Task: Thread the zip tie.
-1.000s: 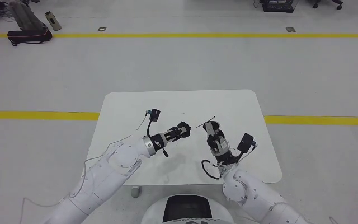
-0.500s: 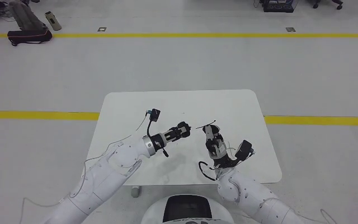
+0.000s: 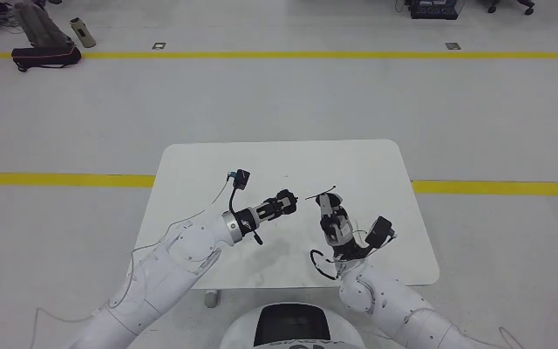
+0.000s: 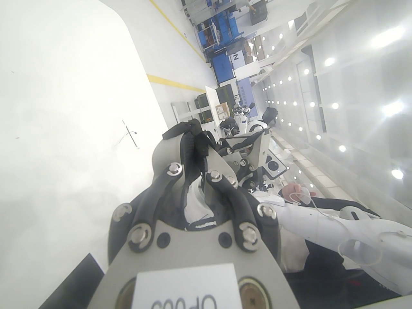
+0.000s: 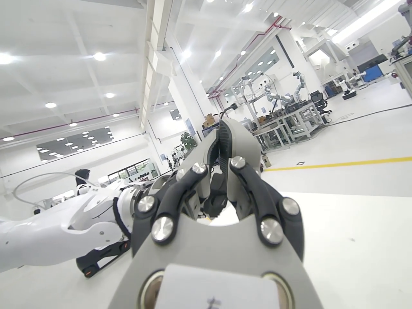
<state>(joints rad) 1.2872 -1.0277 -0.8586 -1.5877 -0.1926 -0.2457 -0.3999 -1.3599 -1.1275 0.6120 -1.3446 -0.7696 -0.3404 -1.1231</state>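
I note that the right tool [image 3: 324,201], clamped on the zip tie [image 3: 327,189] above the desk [image 3: 366,161], has edged slightly toward the left tool [image 3: 288,201], whose fingers are together, so I judge alignment is under way and threading not yet done.

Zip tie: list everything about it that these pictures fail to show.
Top view: the zip tie is a thin dark strand at the right gripper; head and tail are too small to tell apart.
Right wrist view: the shut fingers hide the gripped stretch of it.
Left wrist view: the left gripper is shut, and its fingertips hide whether it pinches anything.
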